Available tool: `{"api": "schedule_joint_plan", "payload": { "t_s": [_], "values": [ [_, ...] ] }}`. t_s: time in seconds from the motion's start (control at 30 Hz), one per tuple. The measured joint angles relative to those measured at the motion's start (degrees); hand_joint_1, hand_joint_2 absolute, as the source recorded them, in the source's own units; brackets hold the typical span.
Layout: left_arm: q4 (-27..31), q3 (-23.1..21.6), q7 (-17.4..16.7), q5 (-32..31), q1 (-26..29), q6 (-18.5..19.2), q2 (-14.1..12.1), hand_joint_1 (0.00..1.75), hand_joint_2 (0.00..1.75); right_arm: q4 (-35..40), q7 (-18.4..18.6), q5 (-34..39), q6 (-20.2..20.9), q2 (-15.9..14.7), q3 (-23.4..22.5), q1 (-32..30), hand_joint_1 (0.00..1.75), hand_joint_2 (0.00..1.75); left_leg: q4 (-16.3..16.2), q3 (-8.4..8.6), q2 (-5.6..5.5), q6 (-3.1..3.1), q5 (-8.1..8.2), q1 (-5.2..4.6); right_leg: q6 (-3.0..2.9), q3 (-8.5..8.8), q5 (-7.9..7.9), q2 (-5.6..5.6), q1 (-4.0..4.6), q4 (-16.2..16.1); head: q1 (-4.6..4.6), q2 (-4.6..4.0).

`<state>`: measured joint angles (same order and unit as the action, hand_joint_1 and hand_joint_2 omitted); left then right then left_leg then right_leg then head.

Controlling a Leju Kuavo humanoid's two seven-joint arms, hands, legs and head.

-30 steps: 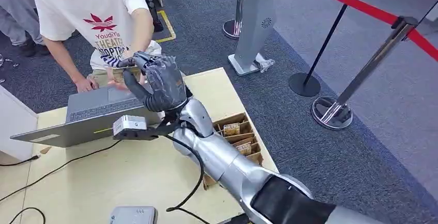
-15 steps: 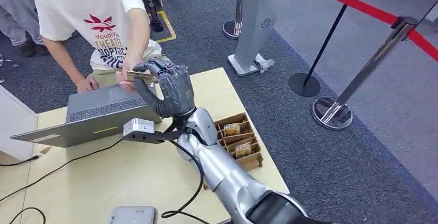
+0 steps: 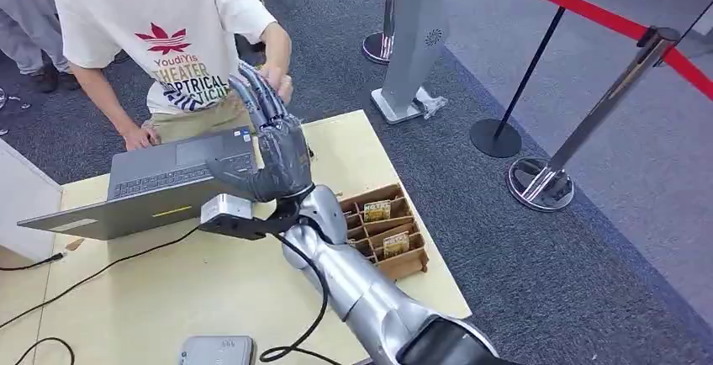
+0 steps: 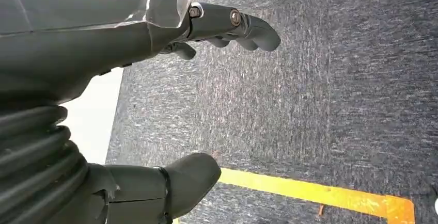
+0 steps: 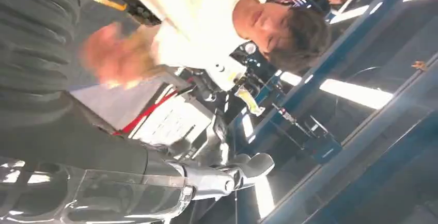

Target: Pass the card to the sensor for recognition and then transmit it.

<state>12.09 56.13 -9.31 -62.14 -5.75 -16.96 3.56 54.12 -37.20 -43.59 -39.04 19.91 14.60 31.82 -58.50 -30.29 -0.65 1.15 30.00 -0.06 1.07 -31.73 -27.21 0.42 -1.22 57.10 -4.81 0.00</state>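
Note:
My right hand (image 3: pixel 273 142) is raised over the laptop's far edge, fingers stretched upward and apart, with nothing in it. A person's hand (image 3: pixel 279 81) hovers just beyond my fingertips; I cannot make out a card in it. In the right wrist view that same person's hand (image 5: pixel 111 59) is a blur close to my right hand (image 5: pixel 217 177). The grey sensor box (image 3: pixel 217 351) lies at the table's near edge. My left hand (image 4: pixel 170 95) hangs over dark carpet, fingers apart and holding nothing.
An open grey laptop (image 3: pixel 160 182) stands on the wooden table (image 3: pixel 210 281), with cables running across it. A cardboard rack with several cards (image 3: pixel 387 230) sits at the table's right edge. The person in a white shirt (image 3: pixel 168 29) leans in behind. Stanchions (image 3: pixel 538 182) stand to the right.
The card that my right hand held out is gone from it; its fingers have opened and straightened upward. The person's hand has pulled away to the right and up.

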Motion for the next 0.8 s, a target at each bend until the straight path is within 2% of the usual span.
{"api": "schedule_joint_plan", "payload": {
  "t_s": [0.1, 0.17, 0.27, 0.37, 0.5, 0.53, 0.57, 0.6, 0.63, 0.67, 0.7, 0.73, 0.77, 0.8],
  "values": [
    [0.0, 0.3, 0.6, 0.6, 0.3, 0.0, 0.0, 0.0, 1.75, 1.6, 2.1, 4.9, 0.0, -0.5, 2.6, -0.8, 0.0, 1.75, 0.0, 0.01, 0.02, 0.0, 0.0, 0.0, 0.0, -0.01, 0.0, 0.02, 0.0, 0.0, 0.02, 0.0],
    [0.0, 0.8, 1.1, 1.0, 0.6, 0.0, 0.0, 0.0, 1.75, 5.1, 4.0, 7.3, 0.0, -2.1, 6.0, -1.9, 0.1, 1.75, 0.0, 0.01, 0.01, 0.0, 0.0, 0.0, 0.0, -0.02, 0.0, 0.01, 0.0, 0.0, 0.0, 0.0],
    [0.0, 1.2, 1.7, 1.6, 1.2, 0.0, -0.1, 0.0, 1.75, 12.2, 6.8, 7.0, 0.0, -5.2, 10.0, -4.9, 0.1, 1.75, 0.0, -0.01, 0.0, 0.01, 0.01, -0.01, 0.0, -0.02, -0.01, 0.0, 0.0, -0.1, 0.0, 0.0],
    [0.0, 1.6, 1.7, 1.8, 1.6, 0.0, -0.2, 0.0, 1.75, 17.9, 7.6, 6.5, 0.0, -7.9, 11.7, -7.7, 0.1, 1.75, 0.0, -0.05, 0.0, 0.02, 0.03, -0.01, 0.01, -0.03, -0.01, 0.0, -0.01, -0.1, 0.0, 0.0],
    [0.0, 2.1, 1.7, 1.8, 1.6, 0.0, -0.3, 0.0, 1.75, 22.0, 7.7, 6.5, 0.0, -10.0, 13.0, -9.3, 0.1, 1.75, 0.0, -0.03, 0.0, 0.02, 0.02, -0.02, 0.01, -0.03, -0.01, 0.0, -0.01, -0.1, 0.0, 0.0],
    [0.0, 2.2, 1.7, 1.8, 1.6, 0.0, -0.3, 0.0, 1.75, 22.4, 7.8, 6.5, 0.0, -10.3, 13.2, -9.5, 0.3, 1.75, 0.0, -0.03, 0.0, 0.02, 0.02, -0.02, 0.01, -0.03, 0.0, 0.0, -0.01, -0.1, 0.0, 0.0],
    [0.0, 2.3, 1.7, 1.8, 1.6, 0.0, -0.3, 0.0, 1.75, 23.0, 7.8, 6.5, 0.0, -10.6, 13.5, -9.6, 0.33, 1.75, 0.0, -0.03, 0.0, 0.02, 0.02, -0.02, 0.01, -0.03, 0.0, 0.0, -0.01, -0.1, 0.0, 0.0],
    [0.0, 2.3, 1.7, 1.8, 1.6, 0.0, -0.3, 0.0, 1.75, 23.2, 7.8, 6.4, 0.0, -10.8, 13.6, -9.7, 1.24, 1.75, 0.0, -0.01, 0.01, 0.01, 0.01, -0.02, 0.01, -0.03, 0.0, 0.0, 0.0, -0.1, 0.02, 0.0],
    [0.0, 2.3, 1.7, 1.8, 1.6, 0.0, -0.3, 0.0, 1.75, 23.7, 7.7, 6.0, 0.0, -10.9, 13.6, -9.9, 1.33, 1.75, 0.0, -0.01, 0.01, 0.01, 0.01, -0.01, 0.01, -0.03, 0.0, 0.0, 0.0, -0.1, 0.0, 0.0],
    [0.0, 2.4, 1.7, 1.9, 1.6, 0.0, -0.3, 0.0, 1.75, 24.0, 7.6, 5.2, 0.0, -11.0, 13.6, -10.1, 1.24, 1.75, 0.0, 0.01, 0.01, 0.01, 0.01, -0.01, 0.01, -0.03, 0.0, 0.0, 0.01, -0.1, 0.0, 0.0],
    [0.0, 2.4, 1.7, 1.9, 1.6, 0.1, -0.3, 0.0, 1.75, 24.6, 7.5, 4.2, 0.0, -11.3, 13.6, -10.7, 1.34, 1.75, 0.0, 0.02, 0.01, 0.01, 0.01, -0.01, 0.0, -0.03, 0.0, 0.0, 0.02, -0.1, 0.02, 0.0],
    [0.0, 2.4, 1.7, 2.0, 1.6, 0.1, -0.3, 0.0, 1.75, 25.5, 7.4, 3.2, 0.0, -11.6, 13.4, -11.7, 1.29, 1.75, 0.0, 0.02, -0.01, 0.01, 0.01, 0.0, 0.0, -0.02, -0.01, -0.02, 0.02, -0.1, 0.02, 0.0],
    [0.0, 2.4, 1.7, 2.2, 1.6, 0.2, -0.3, 0.0, 1.75, 26.6, 7.4, 2.3, 0.0, -12.0, 13.2, -12.9, 1.12, 1.75, 0.0, 0.0, -0.02, 0.01, 0.01, 0.0, 0.0, -0.02, -0.01, -0.06, 0.03, -0.1, 0.02, 0.0],
    [0.0, 2.5, 1.7, 2.4, 1.7, 0.2, -0.3, 0.0, 1.75, 27.7, 7.7, 1.6, 0.0, -12.6, 12.8, -14.1, 1.08, 1.75, 0.0, -0.02, -0.03, 0.01, 0.02, 0.01, 0.0, -0.02, -0.01, -0.05, 0.03, -0.1, 0.0, 0.0]
  ]
}}
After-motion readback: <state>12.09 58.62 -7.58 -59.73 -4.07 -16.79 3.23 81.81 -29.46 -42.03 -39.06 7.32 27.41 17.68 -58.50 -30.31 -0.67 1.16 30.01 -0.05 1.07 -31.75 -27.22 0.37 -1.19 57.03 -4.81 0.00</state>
